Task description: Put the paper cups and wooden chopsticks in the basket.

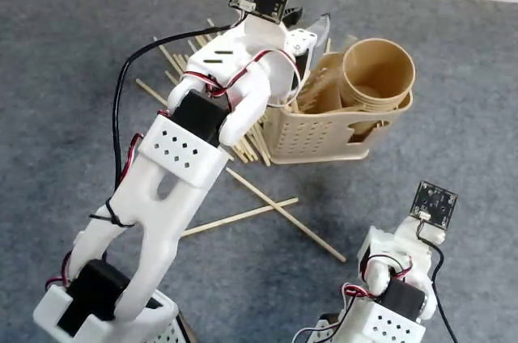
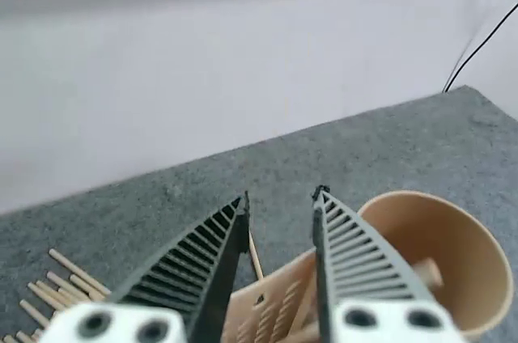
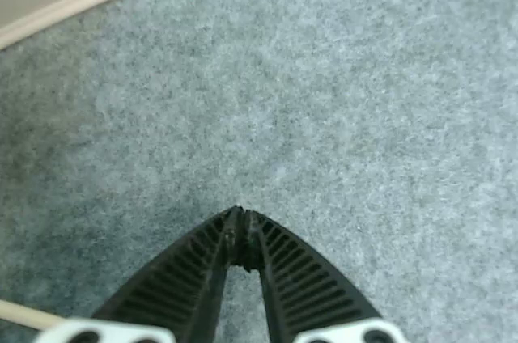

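A beige plastic basket (image 1: 316,137) with slotted walls sits on grey carpet (image 1: 65,76). Nested brown paper cups (image 1: 380,76) lean inside it, round mouths tilted upward. Two slim wooden chopsticks (image 1: 275,207) lie crossed on the carpet in front of the basket, one nearly sideways, one diagonal. More sticks (image 1: 174,64) lie fanned beside the basket, behind the left arm. The left gripper (image 2: 279,195) hangs over the basket's rim, ribbed fingers parted, empty. The right gripper (image 3: 245,218) hovers over carpet, tips touching, empty.
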